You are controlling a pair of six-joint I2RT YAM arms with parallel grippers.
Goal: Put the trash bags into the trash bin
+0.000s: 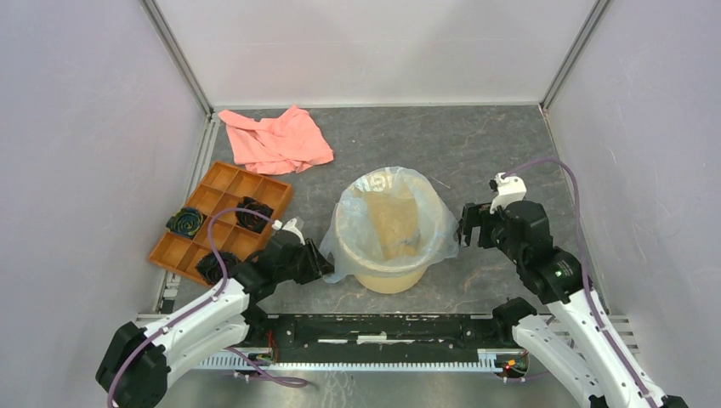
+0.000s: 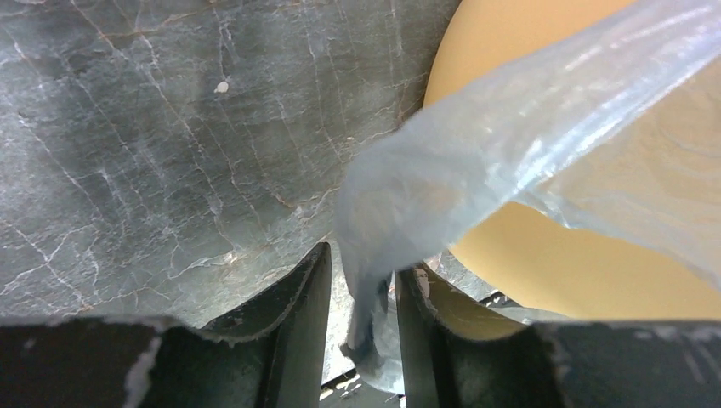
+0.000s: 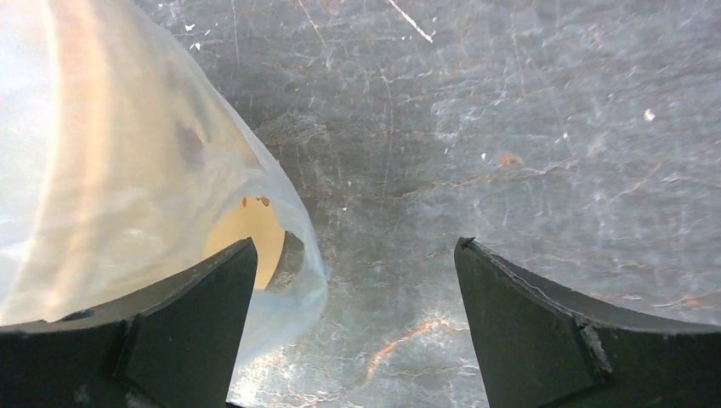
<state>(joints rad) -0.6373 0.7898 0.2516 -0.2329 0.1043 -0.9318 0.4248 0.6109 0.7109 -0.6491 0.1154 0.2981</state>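
Bag is draped over the bucket, lining it. Your left gripper is partly open around its loose corner; your right gripper gapes wide beside the rim. Tug that corner hard and you'll likely peel the film off or tip the bucket.

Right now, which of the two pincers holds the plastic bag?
Neither: the left pincer is opening around a loose fold of the bag beside the bin. The right pincer stands open, gripping nothing.
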